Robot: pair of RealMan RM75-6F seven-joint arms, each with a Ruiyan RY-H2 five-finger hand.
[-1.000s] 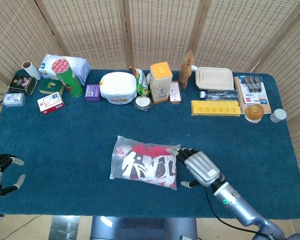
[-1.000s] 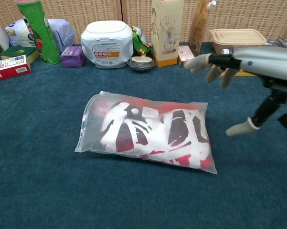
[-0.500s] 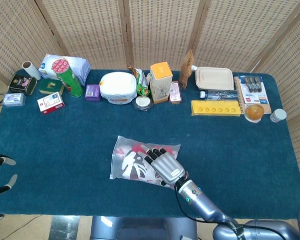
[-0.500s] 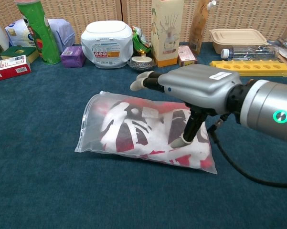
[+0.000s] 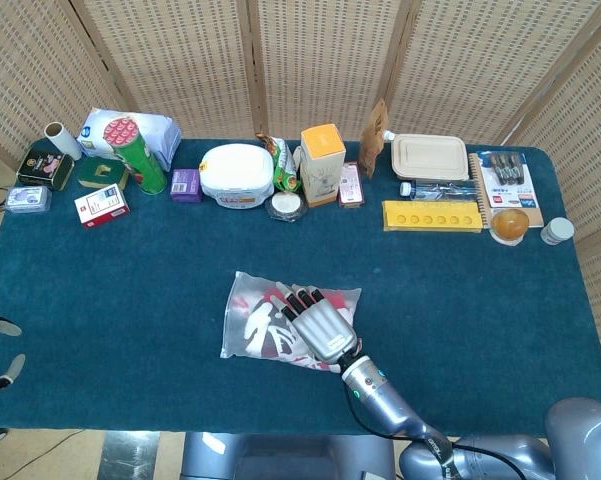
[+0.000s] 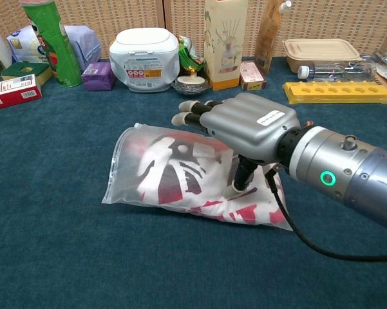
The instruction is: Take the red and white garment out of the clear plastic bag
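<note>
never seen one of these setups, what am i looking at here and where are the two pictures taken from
This is a two-armed robot at a table covered in blue cloth. One picture looks down from its head; the other looks forward from its chest.

The metal shape in the middle is its right robot hand, spread flat over a clear plastic bag that holds a red and white garment. It lies on the bag rather than gripping it. The left robot hand only peeks in at the table's edge, fingers apart, holding nothing.

Along the far side stands clutter: a green can, a white tub, a yellow tray.
</note>
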